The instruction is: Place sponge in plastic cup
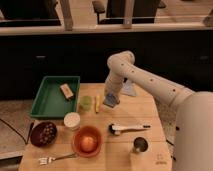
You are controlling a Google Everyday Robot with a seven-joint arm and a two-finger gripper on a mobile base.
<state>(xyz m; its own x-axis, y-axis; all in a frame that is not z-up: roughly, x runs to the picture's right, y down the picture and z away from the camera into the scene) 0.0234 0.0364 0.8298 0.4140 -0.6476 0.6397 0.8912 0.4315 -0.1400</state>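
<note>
My gripper (pixel 110 101) hangs from the white arm over the middle of the wooden table (pixel 150 112). It is shut on the sponge (pixel 111 100), a small light-blue block held well above the tabletop. The plastic cup (pixel 86 103), a pale yellow-green tumbler, stands upright a short way to the left of the gripper. A thin yellow item (pixel 96 104) lies between the cup and the gripper.
A green tray (pixel 45 102) holding a tan block (pixel 66 91) sits at the back left. A white cup (pixel 72 120), an orange bowl with a fruit (pixel 87 142), a dark bowl (pixel 43 133), a fork (pixel 52 160), a steel cup (pixel 140 145) and a brush (pixel 125 128) lie in front.
</note>
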